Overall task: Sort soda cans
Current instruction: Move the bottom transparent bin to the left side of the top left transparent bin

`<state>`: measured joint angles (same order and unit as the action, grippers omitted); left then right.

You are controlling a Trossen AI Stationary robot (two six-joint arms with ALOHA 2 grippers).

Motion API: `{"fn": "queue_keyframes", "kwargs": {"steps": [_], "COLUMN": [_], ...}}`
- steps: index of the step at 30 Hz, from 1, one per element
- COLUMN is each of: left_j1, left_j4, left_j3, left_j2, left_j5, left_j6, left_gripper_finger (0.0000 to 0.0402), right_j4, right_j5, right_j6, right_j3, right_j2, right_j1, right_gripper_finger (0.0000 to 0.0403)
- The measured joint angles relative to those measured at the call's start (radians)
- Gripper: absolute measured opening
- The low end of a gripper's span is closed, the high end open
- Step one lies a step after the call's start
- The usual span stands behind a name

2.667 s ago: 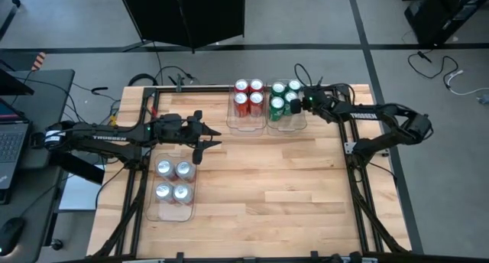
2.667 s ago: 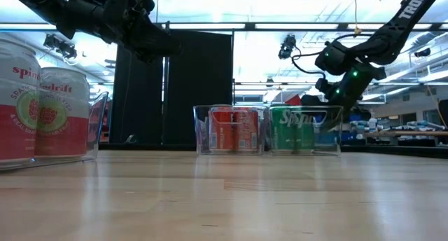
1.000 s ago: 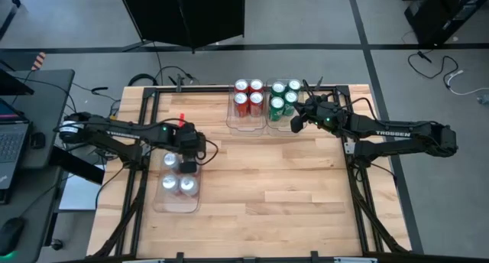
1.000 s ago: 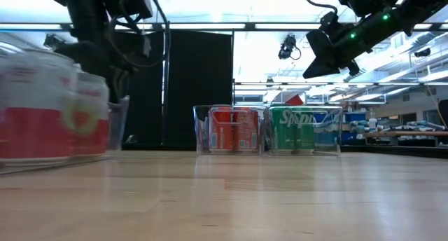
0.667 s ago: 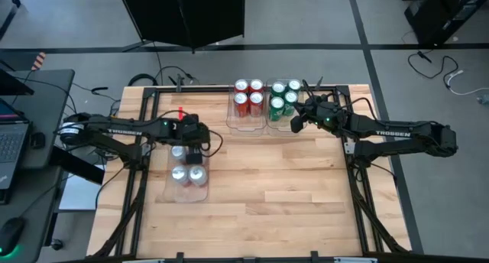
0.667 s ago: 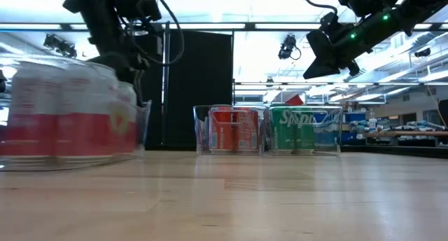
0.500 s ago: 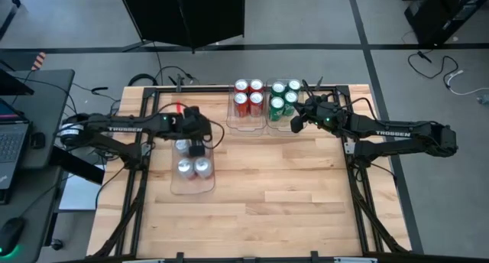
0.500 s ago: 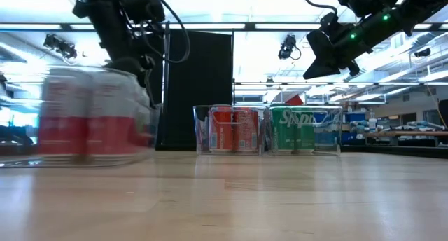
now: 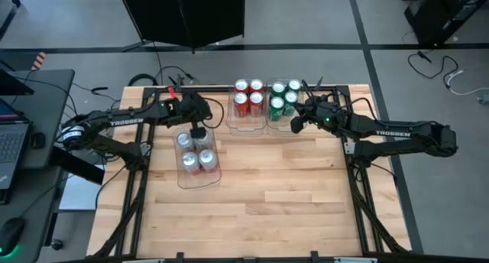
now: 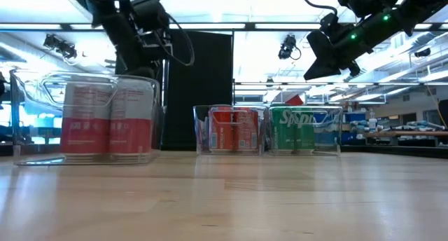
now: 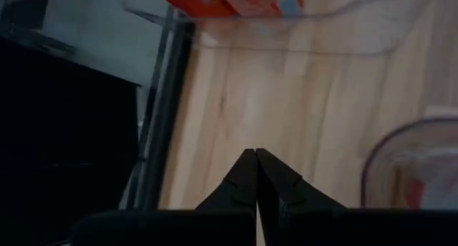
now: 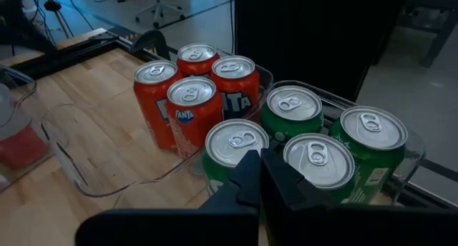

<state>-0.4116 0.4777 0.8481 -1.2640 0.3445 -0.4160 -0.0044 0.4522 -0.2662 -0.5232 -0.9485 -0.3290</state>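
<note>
A clear bin (image 9: 200, 182) with several white cans (image 9: 189, 162) stands on the table's left half; in the low view they show red-and-white labels (image 10: 105, 122). My left gripper (image 9: 199, 131) is shut at this bin's far end, its tips (image 11: 255, 154) over bare wood beside the bin's rim (image 11: 372, 156). Red cans (image 9: 248, 96) and green cans (image 9: 284, 99) stand in two clear bins at the far edge. My right gripper (image 9: 294, 124) hangs shut above the green cans (image 12: 308, 156), clear of them. My left gripper stands shut just outside the far end of the white cans' bin, slanting down from the table's left. I cannot tell whether a finger touches the rim (image 11: 372, 156); the tips themselves show over wood.
The near and right parts of the wooden table (image 9: 306, 186) are bare. A black metal frame (image 9: 145, 110) runs along the table's edges. A laptop (image 9: 9, 144) sits on a side desk to the left.
My left gripper has swung toward the far edge and has closed. The bin of white cans has slid along the table with it, toward the right and the far edge, and has turned a little. My right arm has moved up.
</note>
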Motion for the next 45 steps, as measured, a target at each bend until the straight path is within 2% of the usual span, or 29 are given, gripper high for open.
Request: {"fn": "queue_keyframes", "kwargs": {"steps": [4, 8, 12, 17, 23, 28, 31, 38, 45], "left_j1": [0.033, 0.121, 0.26, 0.494, 0.742, 0.899, 0.947, 0.985, 0.989], "left_j4": [0.107, 0.257, 0.376, 0.507, 0.5, 0.438, 0.385, 0.303, 0.343], "left_j3": [0.11, 0.212, 0.271, 0.293, 0.293, 0.265, 0.205, 0.073, -0.017], "left_j2": [0.033, 0.064, 0.083, 0.081, 0.08, 0.074, 0.068, 0.059, 0.06], "left_j5": [0.0, -0.073, -0.143, -0.211, -0.345, -0.317, -0.288, -0.302, -0.271], "left_j6": [0.059, 0.138, 0.231, 0.321, 0.579, 0.816, 0.927, 1.105, 1.256], "left_gripper_finger": [0.0001, 0.0001, 0.0, 0.0, 0.0, 0.0, 0.0, 0.0, 0.0], "right_j4": [-0.007, -0.008, -0.021, -0.045, -0.042, -0.042, -0.042, -0.035, -0.035], "right_j5": [0.0, 0.0, 0.0, 0.0, 0.0, 0.008, 0.033, 0.037, 0.056], "right_j6": [0.003, 0.006, 0.007, -0.001, -0.003, -0.004, -0.003, 0.001, 0.007], "right_j3": [0.0, 0.0, 0.0, 0.0, 0.0, 0.0, 0.0, 0.0, 0.0], "right_j2": [0.0, 0.0, 0.0, 0.0, 0.0, 0.0, 0.0, 0.0, 0.0], "right_j1": [0.0, 0.0, 0.001, 0.013, 0.05, 0.074, 0.085, 0.087, 0.087], "right_gripper_finger": [0.0, 0.0, 0.0, 0.0, 0.0, 0.0, 0.0, 0.0, 0.0]}}
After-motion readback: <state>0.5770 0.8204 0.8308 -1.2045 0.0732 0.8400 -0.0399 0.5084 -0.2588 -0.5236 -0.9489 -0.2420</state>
